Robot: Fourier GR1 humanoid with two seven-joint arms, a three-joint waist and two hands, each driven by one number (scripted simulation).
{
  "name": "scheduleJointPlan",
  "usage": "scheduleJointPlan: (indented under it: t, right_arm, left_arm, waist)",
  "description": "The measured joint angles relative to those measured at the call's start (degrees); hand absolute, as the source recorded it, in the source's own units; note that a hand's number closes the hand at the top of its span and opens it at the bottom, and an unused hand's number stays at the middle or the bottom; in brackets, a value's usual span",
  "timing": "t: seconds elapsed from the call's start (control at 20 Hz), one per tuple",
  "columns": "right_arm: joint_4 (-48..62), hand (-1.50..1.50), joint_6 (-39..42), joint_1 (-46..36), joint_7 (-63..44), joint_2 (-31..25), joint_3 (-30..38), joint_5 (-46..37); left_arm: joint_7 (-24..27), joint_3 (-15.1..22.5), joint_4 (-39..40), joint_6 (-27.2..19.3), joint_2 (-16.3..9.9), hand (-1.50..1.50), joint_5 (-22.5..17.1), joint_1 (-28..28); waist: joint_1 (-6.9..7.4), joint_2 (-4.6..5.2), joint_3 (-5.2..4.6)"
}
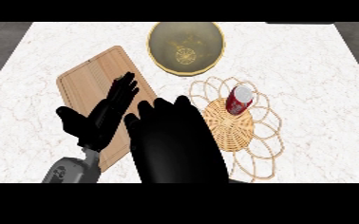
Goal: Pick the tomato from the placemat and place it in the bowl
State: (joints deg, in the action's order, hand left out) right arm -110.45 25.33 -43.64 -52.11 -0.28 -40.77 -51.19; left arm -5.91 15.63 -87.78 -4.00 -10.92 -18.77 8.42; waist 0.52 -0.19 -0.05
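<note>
No text seems legible on any object.

The white marble-veined worktop [301,66] looks smooth and polished. The pale rectangular wooden board [88,83] shows fine grain. The round tan woven-wicker placemat [238,123] is rough and openwork. The dull-gold round bowl [186,46] looks metallic, faintly glossy. The black hands look matt.

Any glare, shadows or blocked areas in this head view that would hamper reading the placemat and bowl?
Head view: lighting is even, with no glare on the marble counter; the bowl interior reads dim but clear; the right hand looms large and dark, covering the woven placemat's left edge; the red object on it is unobstructed; the left hand overlaps the cutting board; shadows are faint.
</note>
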Motion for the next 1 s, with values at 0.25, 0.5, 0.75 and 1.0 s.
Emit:
scheduleJointPlan:
  t: [0.25,0.5,0.75,1.0]
  right_arm:
    - [4.2,1.5,-0.9,-7.1,0.7,0.1,7.1,3.2]
    - [12.9,1.5,-3.8,-11.7,5.4,-0.2,13.9,2.5]
    - [25.4,1.5,-10.4,-15.3,13.0,0.0,19.8,2.2]
    - [38.7,1.5,-17.4,-19.2,20.7,-0.2,24.2,1.3]
  left_arm:
    - [0.7,-1.4,1.5,2.1,-0.3,0.0,0.1,0.5]
    - [0.0,-1.7,0.3,2.1,0.1,0.0,1.0,0.1]
    - [-0.9,-1.6,0.1,2.1,1.1,0.0,1.8,0.6]
    - [-0.8,-2.3,-0.1,2.9,1.2,0.0,2.0,0.6]
  waist:
    - [-0.06,0.12,0.0]
    - [0.09,0.22,0.02]
    - [0.32,0.36,0.02]
    - [0.61,0.49,0.01]
